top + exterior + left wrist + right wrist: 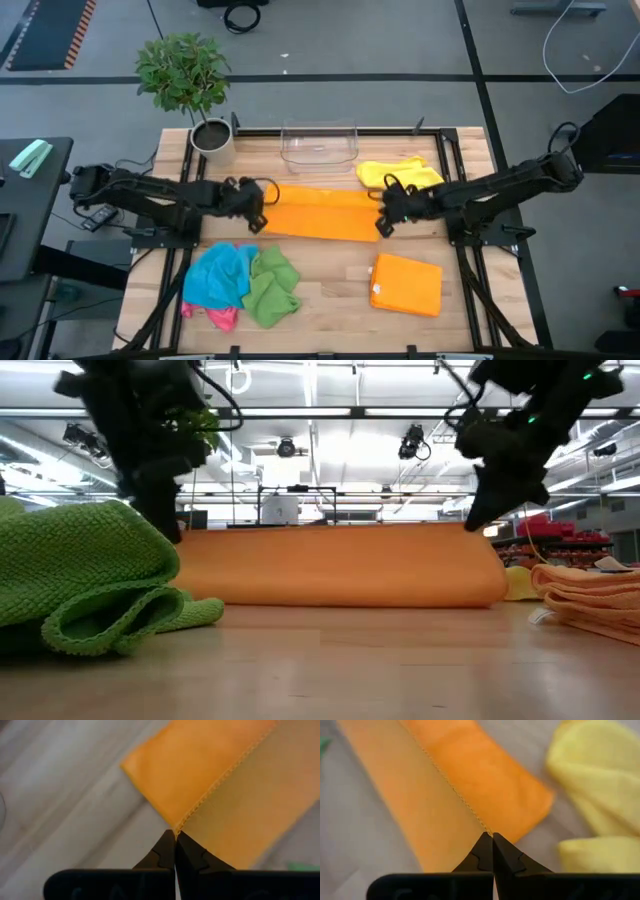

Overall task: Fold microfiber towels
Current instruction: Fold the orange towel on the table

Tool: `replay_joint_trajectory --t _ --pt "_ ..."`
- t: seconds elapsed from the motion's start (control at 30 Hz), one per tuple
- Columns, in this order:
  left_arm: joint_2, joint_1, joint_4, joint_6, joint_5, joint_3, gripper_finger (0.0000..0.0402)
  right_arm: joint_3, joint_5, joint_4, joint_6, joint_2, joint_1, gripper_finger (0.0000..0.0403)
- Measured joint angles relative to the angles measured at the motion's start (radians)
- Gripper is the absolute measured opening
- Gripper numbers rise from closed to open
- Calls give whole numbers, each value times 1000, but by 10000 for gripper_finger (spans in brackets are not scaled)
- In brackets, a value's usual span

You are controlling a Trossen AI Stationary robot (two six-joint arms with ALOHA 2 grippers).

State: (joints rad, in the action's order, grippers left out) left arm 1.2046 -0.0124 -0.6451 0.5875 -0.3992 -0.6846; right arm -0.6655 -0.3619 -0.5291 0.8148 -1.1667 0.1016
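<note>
Both claws, the left gripper (262,212) and right gripper (384,212), are pinching the ends of the orange towel (318,213) lying mid-table.

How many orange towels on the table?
2. One long orange microfiber towel mid-table, pinched at its ends by the left pincer and right pincer; one folded orange microfiber towel front right. More could hide in the pile.

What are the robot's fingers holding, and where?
Both grippers pinch the same orange towel: the left gripper at its stitched edge on one end, the right gripper at the stitched edge on the other end.
</note>
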Motion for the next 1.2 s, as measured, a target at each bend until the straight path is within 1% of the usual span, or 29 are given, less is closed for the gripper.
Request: replay_joint_trajectory --t 0.13,0.23,0.4,0.5,0.6,0.77,0.83,0.9,0.97,1.0,1.03,1.07,1.13,1.2 --pt "35 -99 76 -110 27 0 9 0 25 -4 -63 0 -103 0" --pt "60 -157 85 -156 52 0 9 0 54 6 -99 -17 -164 0" --pt "95 -214 113 -214 94 0 10 0 84 27 -138 -78 -205 0" --pt "107 -236 120 -218 94 0 33 1 84 31 -138 -107 -224 5" --pt "106 -258 121 -204 93 0 64 2 79 38 -140 -119 -244 29" --pt "102 -273 114 -145 100 0 115 1 79 51 -159 -96 -298 87" --pt "102 -263 118 -123 142 0 130 -5 80 49 -166 -81 -315 112" --pt "102 -244 141 -122 216 0 141 -19 99 31 -163 -62 -321 136" --pt "106 -205 194 -135 310 0 146 -27 176 19 -93 -38 -308 155" --pt "115 -180 225 -157 350 0 146 -27 220 29 -48 -31 -281 161" --pt "126 -149 250 -182 372 0 143 -27 245 51 2 -31 -236 165" --pt "141 -120 270 -203 377 0 137 -27 244 73 55 -38 -180 165" --pt "186 -76 329 -231 383 0 116 -29 207 123 135 -82 -76 149" --pt "241 -53 374 -232 380 0 83 -28 177 175 183 -148 -21 108"
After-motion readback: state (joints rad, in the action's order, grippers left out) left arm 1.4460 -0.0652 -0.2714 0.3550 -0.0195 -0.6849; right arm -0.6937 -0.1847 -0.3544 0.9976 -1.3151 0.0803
